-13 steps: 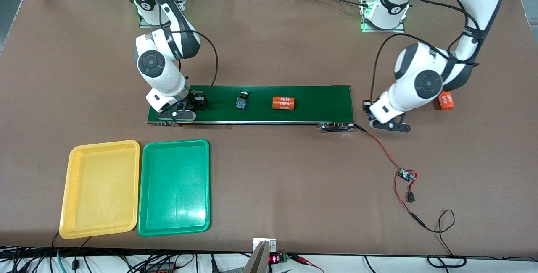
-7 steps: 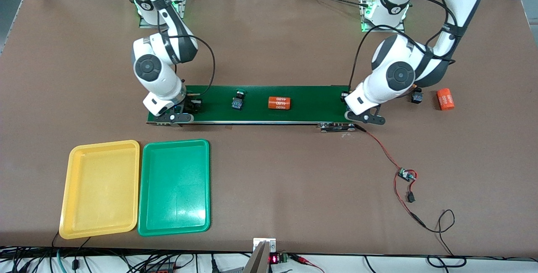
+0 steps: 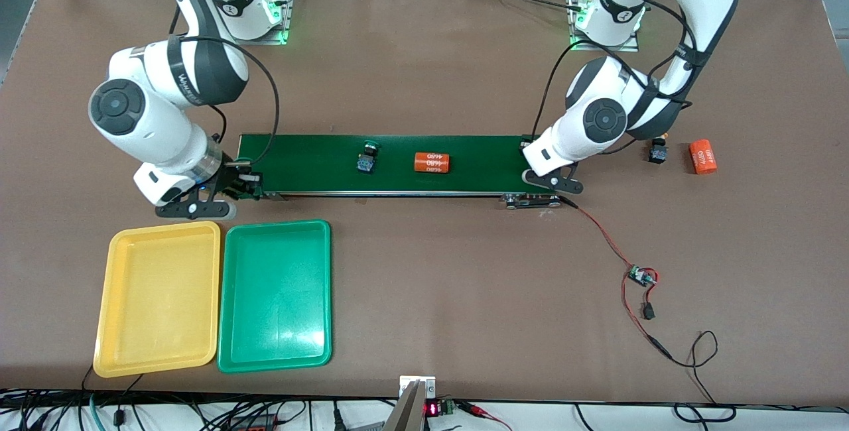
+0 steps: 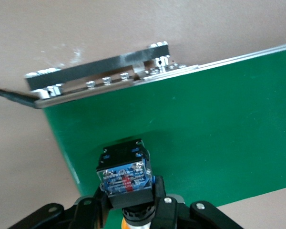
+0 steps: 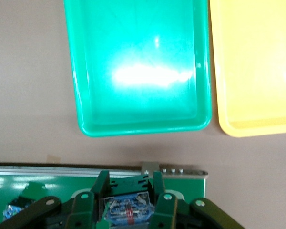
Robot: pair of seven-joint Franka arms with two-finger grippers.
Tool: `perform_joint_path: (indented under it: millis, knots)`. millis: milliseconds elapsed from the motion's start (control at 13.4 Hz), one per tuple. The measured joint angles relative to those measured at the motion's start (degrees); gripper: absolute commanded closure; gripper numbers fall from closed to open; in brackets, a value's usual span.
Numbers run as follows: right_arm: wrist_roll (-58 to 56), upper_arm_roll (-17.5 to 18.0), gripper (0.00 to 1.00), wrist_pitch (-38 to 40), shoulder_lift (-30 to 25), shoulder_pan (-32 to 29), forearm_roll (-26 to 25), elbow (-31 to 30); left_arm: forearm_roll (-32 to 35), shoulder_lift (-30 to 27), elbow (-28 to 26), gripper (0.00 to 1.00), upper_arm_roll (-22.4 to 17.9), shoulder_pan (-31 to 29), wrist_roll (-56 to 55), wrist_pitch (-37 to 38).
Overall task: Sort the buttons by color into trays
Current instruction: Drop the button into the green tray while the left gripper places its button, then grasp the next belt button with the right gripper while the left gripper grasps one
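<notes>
The belt (image 3: 398, 162) is carrying a green button (image 3: 366, 159) and an orange cylinder (image 3: 432, 163); yellow tray (image 3: 158, 298) and green tray (image 3: 275, 295) are lying nearer the camera; the right gripper (image 5: 128, 202) is clamping a button (image 5: 128, 207) over the belt's end; the left gripper (image 4: 131, 210) is gripping a yellow-capped button (image 4: 125, 174) over the other end.

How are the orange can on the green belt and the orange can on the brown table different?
The can on the belt lies on the green conveyor belt; the can on the table lies on bare brown table, toward the left arm's end. The belt can points along the belt; the table can is turned crosswise. Both are orange with white print, lying sideways.
</notes>
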State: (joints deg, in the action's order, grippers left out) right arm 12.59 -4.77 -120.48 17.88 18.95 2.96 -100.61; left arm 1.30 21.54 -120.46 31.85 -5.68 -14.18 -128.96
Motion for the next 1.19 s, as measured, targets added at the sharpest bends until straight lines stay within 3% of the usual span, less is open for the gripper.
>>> perform_joint_path:
  millis: [75,447,597,746,1044,1119,1193]
  knots:
    - [-0.47,0.00,0.94,-0.28,2.42,-0.04,0.00,2.13,0.00,0.61,-0.02,0.00,0.00,0.40,0.00,-0.58]
    - [-2.61,0.00,0.94,-9.72,18.82,-1.55,-0.01,13.76,-0.01,-0.30,0.63,0.00,0.00,0.68,-0.03,-1.24]
    - [-4.23,-0.01,0.93,-14.66,23.48,-2.85,0.00,15.26,-0.02,-2.42,0.97,0.00,-0.25,-0.87,-0.12,-0.86]
    - [-4.72,-0.01,0.85,-19.82,27.27,-3.37,0.00,15.56,-0.02,-3.93,1.01,0.00,-0.49,-4.86,-0.01,1.02]
    - [-4.81,0.09,0.28,-22.56,29.94,-3.19,-0.01,16.33,0.22,-2.95,-0.07,0.00,-4.83,-12.24,0.60,3.10]
    - [-4.90,0.08,0.10,-22.53,29.88,-3.22,-0.01,16.68,1.33,-2.25,-0.41,0.00,-6.07,-14.02,1.12,3.12]
    - [-5.01,0.08,0.00,-22.34,29.74,-3.23,-0.01,16.94,3.33,-1.42,-0.68,0.00,-6.76,-15.88,1.50,3.25]
